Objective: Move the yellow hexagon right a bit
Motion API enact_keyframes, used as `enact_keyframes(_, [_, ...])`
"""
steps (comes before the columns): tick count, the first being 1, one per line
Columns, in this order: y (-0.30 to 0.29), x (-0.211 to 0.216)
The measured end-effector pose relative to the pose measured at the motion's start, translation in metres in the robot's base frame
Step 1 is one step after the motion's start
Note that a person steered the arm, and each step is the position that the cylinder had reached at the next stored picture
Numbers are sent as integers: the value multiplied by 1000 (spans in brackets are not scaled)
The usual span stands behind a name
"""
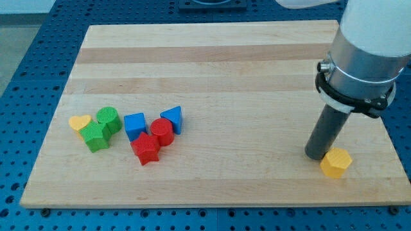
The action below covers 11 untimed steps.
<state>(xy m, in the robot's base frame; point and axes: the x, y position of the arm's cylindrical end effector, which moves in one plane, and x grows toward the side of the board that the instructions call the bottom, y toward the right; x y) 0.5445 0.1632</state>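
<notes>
While my tip is touching the left side of the yellow hexagon, near the counter's near right corner, the tool is grasping nothing, only pushing; I am judging a short, centred push keeps the block straight.

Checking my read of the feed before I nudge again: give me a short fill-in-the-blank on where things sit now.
1. My tip stands just to the view's ____ of the yellow hexagon.
2. The yellow heart sits beside the ____ blocks.
3. The red star lies toward the view's ____ from the red cylinder.

Missing words: left; green; bottom
</notes>
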Motion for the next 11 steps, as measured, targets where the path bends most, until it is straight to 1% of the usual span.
enact_keyframes(1, [-3,-12])
enact_keyframes(2, [-19,-11])
enact_keyframes(3, [-27,13])
enact_keyframes(4, [-22,17])
enact_keyframes(6, [17,17])
enact_keyframes(11, [20,16])
